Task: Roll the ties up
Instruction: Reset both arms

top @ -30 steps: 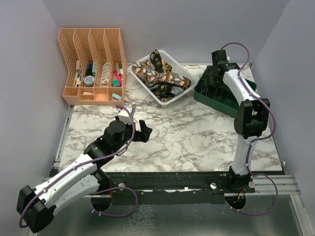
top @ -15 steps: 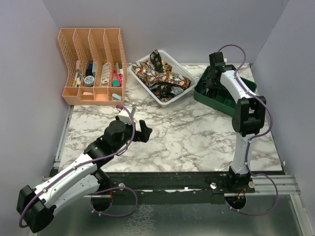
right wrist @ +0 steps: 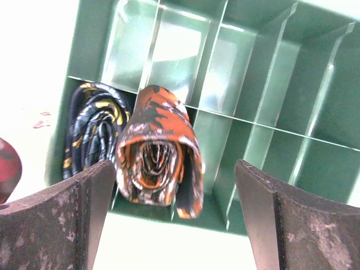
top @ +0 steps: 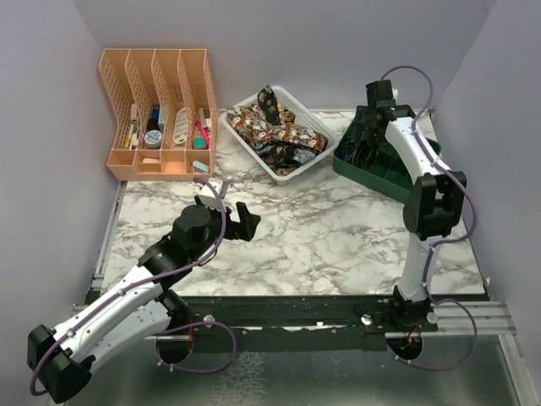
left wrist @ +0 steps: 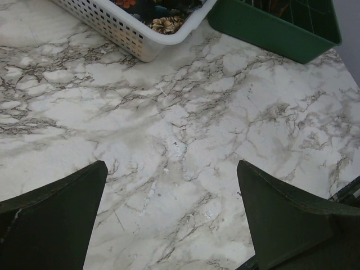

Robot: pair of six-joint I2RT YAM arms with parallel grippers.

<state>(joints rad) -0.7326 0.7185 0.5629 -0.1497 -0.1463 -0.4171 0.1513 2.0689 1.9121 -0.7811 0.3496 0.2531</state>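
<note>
Marble-print worktop (top: 338, 237), top external view. The left end effector (top: 239, 218) hangs above the worktop, jaws apart, nothing between them. The right end effector (top: 365, 144) is over the left end of the green tray (top: 376, 179); its jaws are hard to read from here. Unrolled ties (top: 275, 131) lie heaped in the white basket (top: 251, 150), which sits between the peach organiser (top: 156, 165) and the tray. The basket's long axis runs diagonally, far-left to near-right. The heap is tangled, so no single tie's axis can be told. From the left end effector the heap lies ahead and slightly right; from the right end effector it lies directly left. Judgement: the right one looks a little nearer.

Left wrist view. 2 dark fingers (left wrist: 50, 225) stand wide apart over the worktop, nothing held. The basket corner with a scrap of patterned fabric shows at the top edge, the tray near it to the right.

Right wrist view. Jaws apart, looking into the tray's compartments. 1 orange roll (right wrist: 160, 154) stands on end in a compartment, between the fingers but not pinched as far as can be seen. 1 dark roll (right wrist: 95, 126) with gold marks fills the compartment just left. A red shape at the left edge is too cropped to identify.

No brand, label or legible writing in any view.
</note>
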